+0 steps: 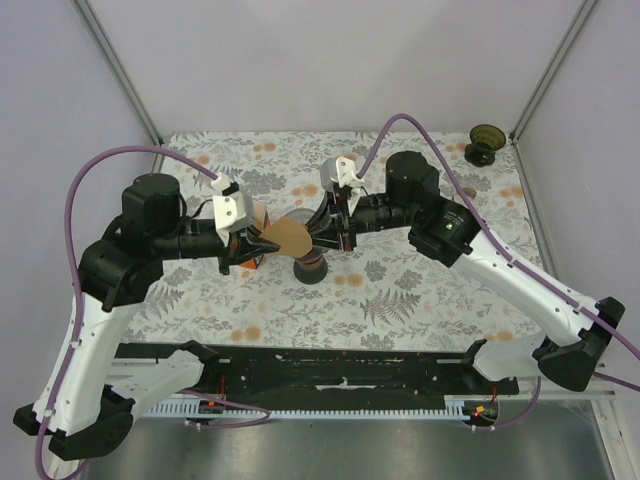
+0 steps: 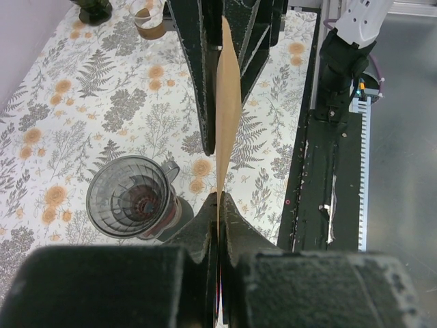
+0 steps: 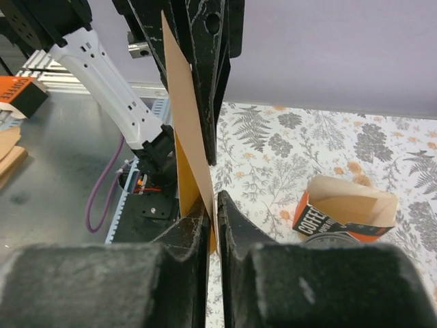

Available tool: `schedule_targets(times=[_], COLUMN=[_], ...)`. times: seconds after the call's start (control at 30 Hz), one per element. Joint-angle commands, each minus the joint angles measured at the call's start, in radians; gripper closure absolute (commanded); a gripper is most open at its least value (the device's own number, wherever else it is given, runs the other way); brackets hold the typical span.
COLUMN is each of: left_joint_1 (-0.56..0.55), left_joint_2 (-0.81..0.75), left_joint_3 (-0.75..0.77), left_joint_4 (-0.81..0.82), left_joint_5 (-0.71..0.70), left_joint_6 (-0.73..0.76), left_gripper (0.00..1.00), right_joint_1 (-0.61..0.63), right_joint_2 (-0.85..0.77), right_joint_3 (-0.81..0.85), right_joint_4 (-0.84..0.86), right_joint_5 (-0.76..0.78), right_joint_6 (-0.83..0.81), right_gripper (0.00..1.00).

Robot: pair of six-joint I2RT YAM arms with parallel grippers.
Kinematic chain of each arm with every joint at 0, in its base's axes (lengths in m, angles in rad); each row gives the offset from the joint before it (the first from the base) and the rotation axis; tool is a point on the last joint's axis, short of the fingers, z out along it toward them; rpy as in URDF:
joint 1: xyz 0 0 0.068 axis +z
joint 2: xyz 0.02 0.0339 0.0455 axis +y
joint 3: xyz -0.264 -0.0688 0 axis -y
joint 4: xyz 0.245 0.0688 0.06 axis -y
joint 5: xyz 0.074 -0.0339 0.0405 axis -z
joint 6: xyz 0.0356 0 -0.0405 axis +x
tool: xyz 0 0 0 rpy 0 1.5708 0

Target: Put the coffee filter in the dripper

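Top view: the coffee filter (image 1: 291, 238) is held above the middle of the table (image 1: 430, 290). It is pinched from the left by the left gripper (image 1: 268, 243) and from the right by the right gripper (image 1: 322, 235). A dark vessel, probably the dripper (image 1: 311, 270), is partly covered by the filter.

Left wrist view: the filter is seen edge-on, clamped between both pairs of fingers. The glass dripper stands on the table below, clear of the filter.

Right wrist view: the double pinch is confirmed. An orange filter box (image 3: 341, 212) is noted on the table.
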Motion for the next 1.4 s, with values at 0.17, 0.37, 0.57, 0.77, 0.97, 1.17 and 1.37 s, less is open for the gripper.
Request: schedule_targets(times=[0.17,0.37,0.57,0.77,0.97,1.17,1.37], left_joint_1=[-0.003,-0.003,-0.003,-0.005,-0.091,-0.229,-0.26], left_joint_2=[-0.012,-0.016,0.031,0.157,0.271,0.301,0.358], left_joint_3=[-0.013,0.007,0.092,0.23,0.255,0.211,0.226], left_joint_4=[0.082,0.186,0.228,0.153,0.088,0.151,0.168], left_joint_5=[0.002,-0.234,-0.445,-0.607,-0.689,-0.854,-0.881], left_joint_6=[-0.037,-0.175,-0.226,-0.208,-0.214,-0.119,-0.08], left_gripper=[0.98,0.39,0.2,0.32,0.13,0.1,0.11], right_joint_1=[0.004,-0.025,-0.106,-0.106,-0.092,-0.086,-0.069], right_joint_2=[0.016,0.001,0.036,0.098,0.147,0.17,0.19], right_joint_3=[0.019,0.002,0.017,0.056,0.096,0.096,0.113], right_joint_4=[0.089,0.033,0.002,0.028,0.059,0.083,0.089], right_joint_5=[-0.038,0.257,0.555,0.696,0.719,0.717,0.689], right_joint_6=[0.083,0.157,0.359,0.497,0.621,0.724,0.753], right_gripper=[1.0,1.0,1.0,1.0,1.0,1.0,1.0])
